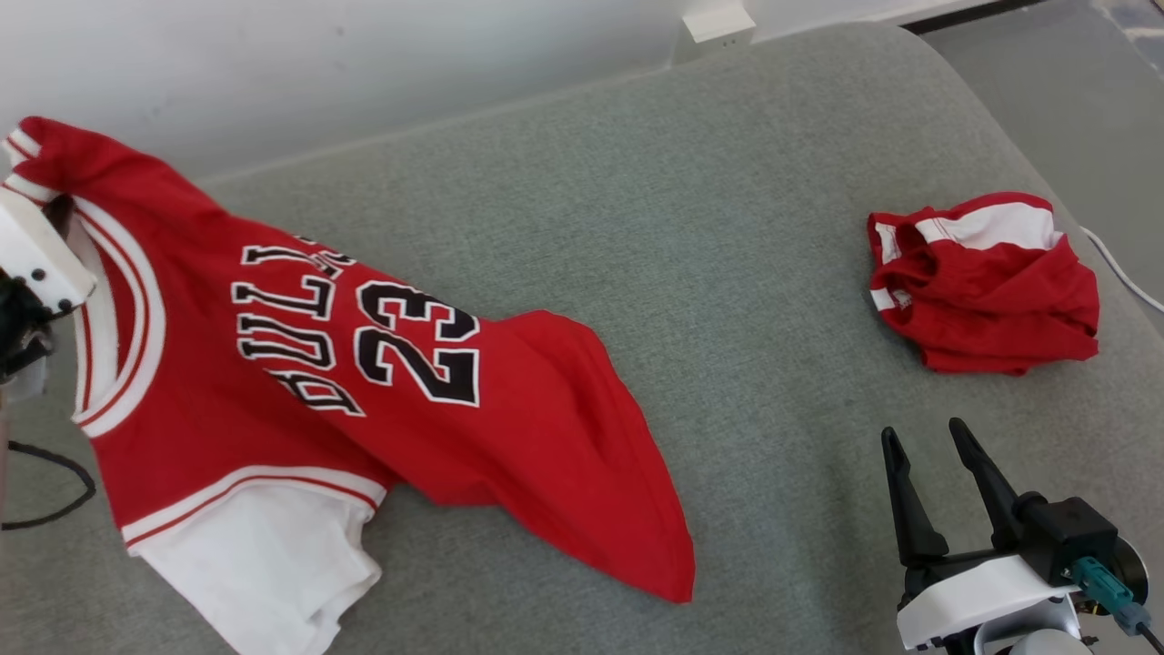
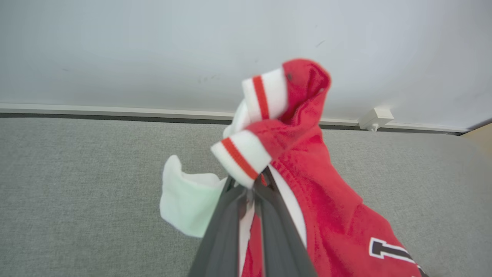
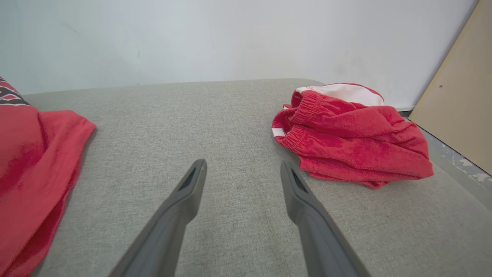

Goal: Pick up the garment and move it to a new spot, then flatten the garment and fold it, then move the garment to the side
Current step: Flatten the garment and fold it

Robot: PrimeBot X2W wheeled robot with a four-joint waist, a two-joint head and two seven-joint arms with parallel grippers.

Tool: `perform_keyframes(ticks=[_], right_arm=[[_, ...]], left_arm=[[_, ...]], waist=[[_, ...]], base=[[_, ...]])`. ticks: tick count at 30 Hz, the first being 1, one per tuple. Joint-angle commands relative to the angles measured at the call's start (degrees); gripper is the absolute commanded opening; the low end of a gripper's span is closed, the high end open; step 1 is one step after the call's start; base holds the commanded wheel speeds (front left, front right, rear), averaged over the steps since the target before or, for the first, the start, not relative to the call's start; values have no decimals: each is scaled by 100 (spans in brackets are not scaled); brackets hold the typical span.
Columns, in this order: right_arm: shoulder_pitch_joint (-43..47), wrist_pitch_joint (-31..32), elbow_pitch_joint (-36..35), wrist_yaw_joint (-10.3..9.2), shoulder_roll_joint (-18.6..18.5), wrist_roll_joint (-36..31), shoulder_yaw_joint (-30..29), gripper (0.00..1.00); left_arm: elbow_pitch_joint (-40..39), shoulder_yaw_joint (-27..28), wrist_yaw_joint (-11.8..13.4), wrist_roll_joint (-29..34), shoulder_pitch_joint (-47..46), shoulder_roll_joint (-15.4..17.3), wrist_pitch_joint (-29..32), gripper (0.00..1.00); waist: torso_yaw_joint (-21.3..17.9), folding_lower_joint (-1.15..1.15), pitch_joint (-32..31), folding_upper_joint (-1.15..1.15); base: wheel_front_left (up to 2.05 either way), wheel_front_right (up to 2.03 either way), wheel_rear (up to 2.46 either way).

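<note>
The garment is a red jersey (image 1: 364, 382) with black "BULLS 23" lettering, white trim and a white sleeve. It hangs lifted at its shoulder on the left, while its hem drags on the grey cushion (image 1: 709, 227). My left gripper (image 2: 250, 186) is shut on the striped shoulder trim of the jersey (image 2: 326, 200), with the fingertips buried in the cloth. My right gripper (image 1: 923, 432) stands open at the lower right, low over the cushion with nothing between its fingers (image 3: 188, 192). The jersey's hem (image 3: 30, 154) lies off to its left.
A bundle of red shorts (image 1: 987, 291) with white trim lies at the right of the cushion, beyond my right gripper (image 3: 243, 164). A white box (image 1: 718, 23) sits on the back wall. A black cable (image 1: 55, 491) loops at the left edge. A wooden board (image 3: 457, 84) leans at the far right.
</note>
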Motion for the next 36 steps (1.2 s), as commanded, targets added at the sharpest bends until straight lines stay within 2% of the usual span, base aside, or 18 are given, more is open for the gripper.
perform_keyframes(ticks=[1,2,3,7,13,18,24,28,32,36], right_arm=[[-62,-42,33,-13,4,8,11,100],[-75,-57,61,-13,9,10,20,100],[-82,-76,85,-13,14,12,26,100],[-87,-103,198,-13,28,12,5,100],[-36,-102,290,-13,-107,-25,8,100],[147,4,217,-13,-217,-48,-21,100],[411,167,18,-13,-325,6,-86,100],[580,231,-121,-13,-359,56,-152,100],[730,332,-200,-13,-364,99,-140,100],[819,408,-309,-13,-366,111,-156,100]], left_arm=[[76,-8,18,66,-11,21,-42,0],[208,-47,10,89,8,-13,-33,54],[321,-83,-32,98,30,-45,-3,100],[673,-174,-185,118,46,-146,-170,100],[786,-433,-582,146,123,-403,-549,100],[474,-663,-750,188,408,-534,-1087,100],[-336,-889,-778,296,1161,-652,-1963,100],[-1013,-878,-593,377,1825,-740,-2567,100],[-1722,-865,-297,530,2667,-834,-3276,100],[-2353,-824,85,633,3501,-932,-3739,100]], waist=[[-72,0,60,0],[-89,0,62,0],[-98,0,59,0],[-55,0,-63,0],[200,0,-509,0],[528,0,-914,0],[977,0,-1279,0],[1248,0,-1423,0],[1424,0,-1573,0],[1546,0,-1656,0]], base=[[0,0,0],[0,0,0],[0,0,0],[0,0,0],[0,0,0],[0,0,0],[0,0,0],[0,0,0],[0,0,0],[0,0,0]])
